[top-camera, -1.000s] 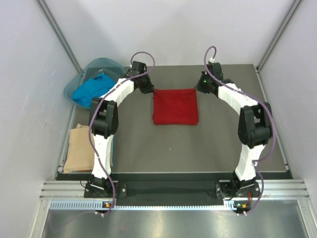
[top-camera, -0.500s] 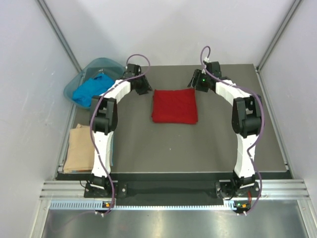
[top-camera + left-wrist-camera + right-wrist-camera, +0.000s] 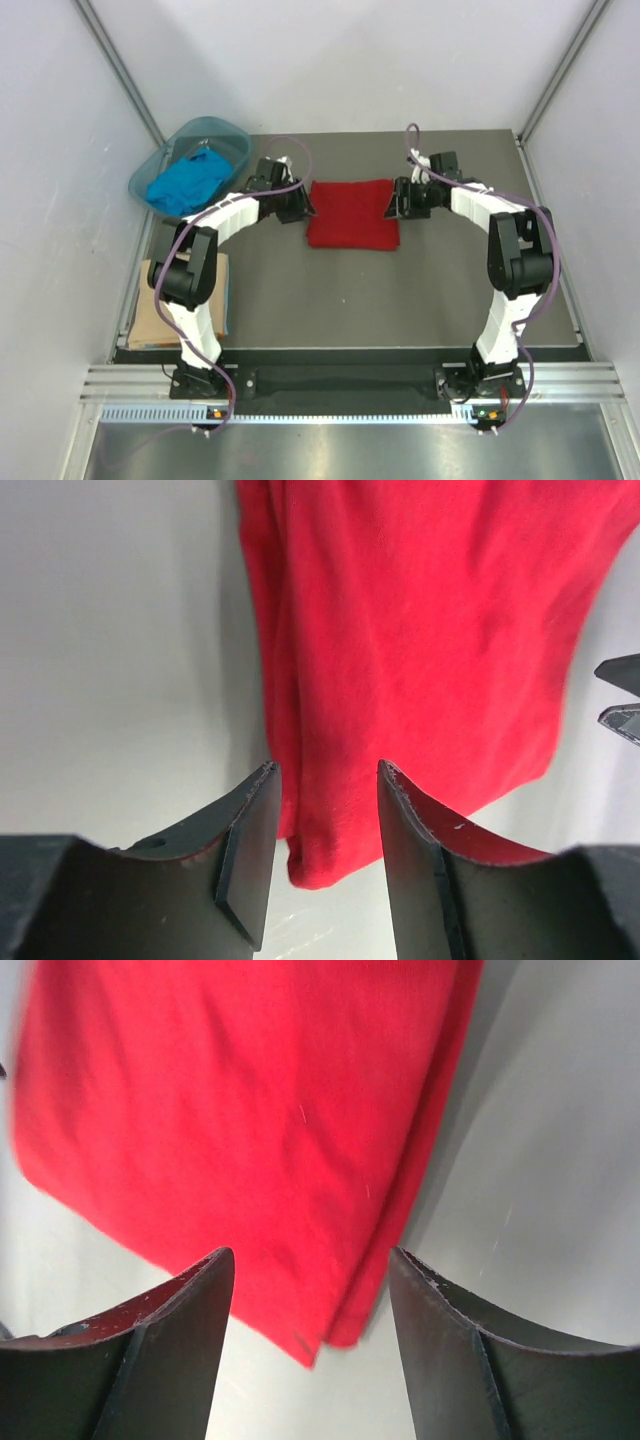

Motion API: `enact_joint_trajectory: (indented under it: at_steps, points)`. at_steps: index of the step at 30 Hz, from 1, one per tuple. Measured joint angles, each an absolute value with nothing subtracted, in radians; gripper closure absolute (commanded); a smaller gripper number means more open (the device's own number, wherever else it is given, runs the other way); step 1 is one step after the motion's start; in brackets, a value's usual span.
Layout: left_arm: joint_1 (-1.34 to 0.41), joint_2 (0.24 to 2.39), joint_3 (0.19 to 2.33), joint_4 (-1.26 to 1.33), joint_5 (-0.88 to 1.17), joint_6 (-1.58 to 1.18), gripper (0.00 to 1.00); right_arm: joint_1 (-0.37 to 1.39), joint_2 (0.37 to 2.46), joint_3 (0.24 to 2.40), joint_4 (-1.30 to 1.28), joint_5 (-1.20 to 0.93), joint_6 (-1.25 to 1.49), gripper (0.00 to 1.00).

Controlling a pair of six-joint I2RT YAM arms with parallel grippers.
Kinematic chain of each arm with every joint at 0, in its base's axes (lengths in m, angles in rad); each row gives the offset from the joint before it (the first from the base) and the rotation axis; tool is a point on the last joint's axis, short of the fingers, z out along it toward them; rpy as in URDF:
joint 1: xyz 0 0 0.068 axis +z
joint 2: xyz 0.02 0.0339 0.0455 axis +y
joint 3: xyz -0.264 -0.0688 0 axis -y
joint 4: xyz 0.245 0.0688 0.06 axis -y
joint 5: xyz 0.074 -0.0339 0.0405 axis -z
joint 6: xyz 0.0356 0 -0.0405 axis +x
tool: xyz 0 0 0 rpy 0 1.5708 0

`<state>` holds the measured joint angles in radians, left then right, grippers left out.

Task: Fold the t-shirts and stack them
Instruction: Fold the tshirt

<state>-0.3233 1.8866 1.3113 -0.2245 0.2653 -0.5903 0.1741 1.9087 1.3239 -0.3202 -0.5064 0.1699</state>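
The deep red t-shirt (image 3: 352,215) lies folded into a flat square in the middle of the table. My left gripper (image 3: 298,205) sits at its left edge and my right gripper (image 3: 397,200) at its right edge, both low over the cloth. In the left wrist view the left gripper (image 3: 325,780) stands open above a corner of the red shirt (image 3: 420,630). The right gripper (image 3: 310,1260) is open too, over the opposite corner of the shirt (image 3: 230,1100). Neither holds cloth. The bright blue t-shirt (image 3: 185,182) lies crumpled in the basin. The tan t-shirt (image 3: 150,310) lies folded at the left edge.
The translucent teal basin (image 3: 215,128) stands at the back left corner of the table. The left arm's elbow (image 3: 185,275) hangs over part of the tan shirt. White walls close in on both sides and the back.
Both grippers went from shut to open and let go of the red shirt's far corners. Both arms drew back toward the near side, along the shirt's edges.
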Motion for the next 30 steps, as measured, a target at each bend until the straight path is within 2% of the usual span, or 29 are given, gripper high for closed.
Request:
enact_joint_trajectory:
  at_steps: [7,9,13,15,18,20,23,29,30]
  points:
    - [-0.345,1.917,1.234,-0.206,0.263,-0.585,0.60,0.174,1.908,1.198,-0.323,-0.540,0.127,0.41]
    - [-0.351,1.923,1.210,-0.197,0.247,-0.588,0.63,0.174,1.899,1.179,-0.305,-0.546,0.122,0.48]
    - [-0.373,1.922,1.189,-0.168,0.204,-0.593,0.63,0.174,1.884,1.118,-0.253,-0.577,0.127,0.66]
    - [-0.381,1.919,1.185,-0.160,0.180,-0.596,0.59,0.174,1.884,1.103,-0.230,-0.589,0.133,0.77]
    - [-0.387,1.907,1.177,-0.157,0.159,-0.599,0.55,0.174,1.884,1.073,-0.194,-0.603,0.144,0.88]
    - [-0.387,1.899,1.169,-0.157,0.158,-0.602,0.53,0.174,1.879,1.060,-0.177,-0.607,0.152,0.89]
    - [-0.386,1.883,1.158,-0.167,0.162,-0.611,0.52,0.174,1.866,1.040,-0.165,-0.606,0.161,0.89]
    - [-0.385,1.823,1.116,-0.182,0.195,-0.626,0.51,0.174,1.846,1.020,-0.159,-0.606,0.180,0.63]
    - [-0.385,1.808,1.102,-0.180,0.201,-0.626,0.51,0.174,1.843,1.019,-0.159,-0.611,0.183,0.62]
